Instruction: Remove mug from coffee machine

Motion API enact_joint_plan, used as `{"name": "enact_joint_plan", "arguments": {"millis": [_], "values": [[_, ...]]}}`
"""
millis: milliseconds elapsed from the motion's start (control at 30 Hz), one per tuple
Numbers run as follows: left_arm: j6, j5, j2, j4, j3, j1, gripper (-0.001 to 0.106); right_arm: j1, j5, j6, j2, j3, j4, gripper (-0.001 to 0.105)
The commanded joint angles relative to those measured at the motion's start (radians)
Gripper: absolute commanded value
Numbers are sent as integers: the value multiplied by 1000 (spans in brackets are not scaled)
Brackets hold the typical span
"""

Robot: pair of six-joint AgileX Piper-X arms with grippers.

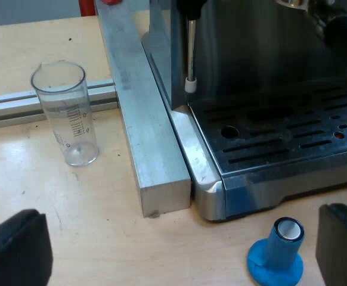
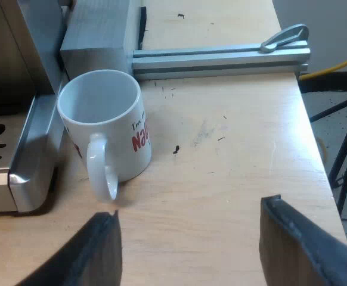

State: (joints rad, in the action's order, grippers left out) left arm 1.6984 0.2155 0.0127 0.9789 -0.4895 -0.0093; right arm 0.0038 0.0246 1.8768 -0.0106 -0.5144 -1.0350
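Note:
A white mug (image 2: 105,128) with red lettering stands upright on the wooden table beside the espresso machine's metal base (image 2: 27,167), handle toward my right gripper (image 2: 188,244). That gripper is open, fingers spread wide, a short way back from the mug and touching nothing. In the left wrist view my left gripper (image 1: 179,247) is open too, low over the table near the machine's corner. The machine's drip tray (image 1: 287,128) has nothing on it, and the steam wand (image 1: 190,56) hangs over its edge.
A clear measuring glass (image 1: 66,113) stands on the table beside an aluminium bar (image 1: 141,128) that runs along the machine. A blue tamper (image 1: 278,250) sits between my left fingers near the machine's front. An aluminium rail (image 2: 221,58) lies beyond the mug; the table edge (image 2: 316,149) is close.

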Motion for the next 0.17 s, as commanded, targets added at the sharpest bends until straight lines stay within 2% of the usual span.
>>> {"name": "enact_joint_plan", "arguments": {"millis": [33, 167], "values": [[2, -10, 129, -13, 3, -2, 90, 0, 3, 5, -41, -6, 16, 54], [2, -10, 129, -15, 3, -2, 90, 0, 3, 5, -41, -6, 16, 54]]}}
